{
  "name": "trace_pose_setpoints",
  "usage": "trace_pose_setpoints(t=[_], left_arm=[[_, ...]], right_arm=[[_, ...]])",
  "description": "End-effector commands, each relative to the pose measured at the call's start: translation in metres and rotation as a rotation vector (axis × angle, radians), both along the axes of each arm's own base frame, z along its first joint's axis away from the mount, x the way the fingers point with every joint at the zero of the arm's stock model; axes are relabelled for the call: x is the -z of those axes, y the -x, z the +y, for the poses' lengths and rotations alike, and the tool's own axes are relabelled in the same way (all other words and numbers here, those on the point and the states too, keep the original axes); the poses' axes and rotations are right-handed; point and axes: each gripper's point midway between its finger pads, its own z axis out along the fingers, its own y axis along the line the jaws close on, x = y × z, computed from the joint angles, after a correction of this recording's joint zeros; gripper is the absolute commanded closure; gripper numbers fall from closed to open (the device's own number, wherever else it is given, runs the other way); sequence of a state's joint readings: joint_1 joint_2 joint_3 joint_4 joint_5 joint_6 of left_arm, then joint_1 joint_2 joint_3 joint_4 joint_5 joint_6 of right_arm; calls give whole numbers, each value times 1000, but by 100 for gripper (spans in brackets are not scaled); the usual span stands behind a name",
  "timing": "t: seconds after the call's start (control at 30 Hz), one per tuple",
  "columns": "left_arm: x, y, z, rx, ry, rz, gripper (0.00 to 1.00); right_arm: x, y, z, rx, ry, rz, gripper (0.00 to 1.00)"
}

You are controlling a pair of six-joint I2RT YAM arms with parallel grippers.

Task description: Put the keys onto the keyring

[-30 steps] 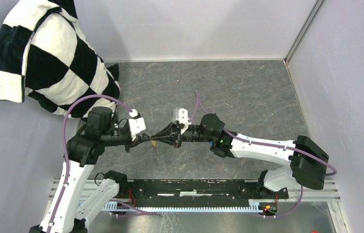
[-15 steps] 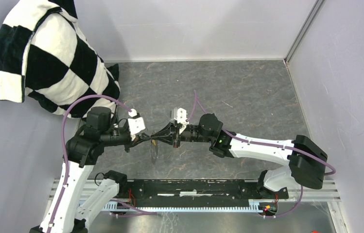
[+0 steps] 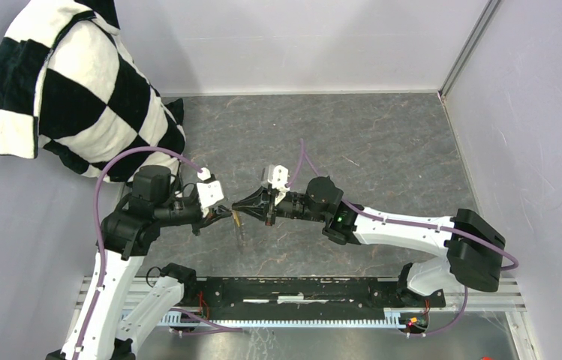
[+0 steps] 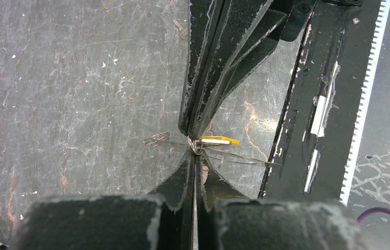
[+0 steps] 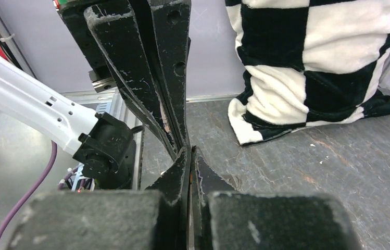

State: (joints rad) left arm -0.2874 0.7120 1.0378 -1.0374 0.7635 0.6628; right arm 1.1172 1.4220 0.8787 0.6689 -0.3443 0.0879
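Observation:
Both grippers meet tip to tip well above the table, left of its near middle. My left gripper is shut on the keyring, a thin grey wire loop that hangs below the tips. My right gripper comes in from the opposite side and is shut on the yellow-headed key, whose yellow edge sticks out sideways beside its tips. A small silver ring sits right where the two pairs of tips meet. In the right wrist view only a thin orange sliver shows between the pads.
A black-and-white checkered pillow leans in the back left corner. The black rail with a toothed strip runs along the near edge. Grey walls close the table at the back and right.
The meeting point of the two grippers has hardly shifted, the right gripper moving only slightly. The hanging loop has swung a little beneath them. Both stay shut.

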Motion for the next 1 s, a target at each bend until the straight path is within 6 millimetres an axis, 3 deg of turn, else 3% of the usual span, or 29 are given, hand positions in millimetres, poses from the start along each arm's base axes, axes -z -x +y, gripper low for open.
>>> trace_pose_setpoints(t=[0.0, 0.63, 0.97], left_arm=[[-29, 1, -8, 35, 69, -80, 98], [-33, 5, -8, 67, 69, -137, 98], [-39, 25, -11, 247, 58, -399, 98]], right_arm=[[-15, -9, -7, 70, -32, -24, 100], [-13, -12, -22, 121, -49, -2, 100], [-13, -10, -29, 106, -71, 11, 100]])
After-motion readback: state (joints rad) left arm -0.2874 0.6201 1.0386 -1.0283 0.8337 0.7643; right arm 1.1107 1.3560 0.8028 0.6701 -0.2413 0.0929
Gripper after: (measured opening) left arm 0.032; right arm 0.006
